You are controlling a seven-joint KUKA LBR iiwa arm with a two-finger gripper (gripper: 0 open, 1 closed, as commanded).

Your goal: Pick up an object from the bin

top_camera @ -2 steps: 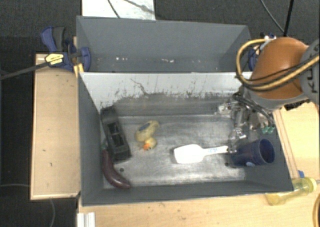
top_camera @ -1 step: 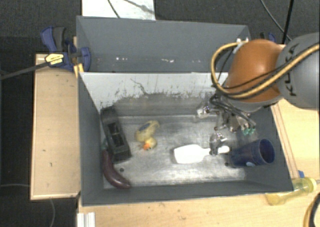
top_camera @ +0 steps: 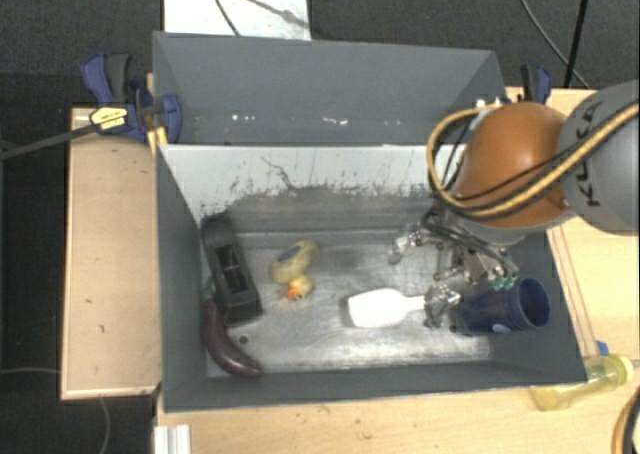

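The hand (top_camera: pixel 450 294) hangs low in the right part of the grey metal bin (top_camera: pixel 320 344), close over its floor. Its metal parts are crowded together there, and I cannot tell whether it is open or closed. Above it sits the round orange-brown cover (top_camera: pixel 510 167) on the wrist, ringed by yellow and black cables, with the arm reaching in from the right.

Two things lie nearest to the hand. A flat white plastic scoop-shaped piece (top_camera: pixel 378 308) lies on the floor just left of it, its narrow end pointing right and reaching the hand. A dark blue cup (top_camera: pixel 505 308) lies on its side just right of the hand, against the bin's right wall, its mouth turned to the right. The hand stands between these two, touching or nearly touching both.

Well apart from it, near the middle of the floor, lies a small yellow rubber duck (top_camera: pixel 294 264) with an orange spot below it. Along the left wall lies a black oblong block (top_camera: pixel 230 272), and in the near left corner a dark purple aubergine-shaped toy (top_camera: pixel 225 344), just below the block.
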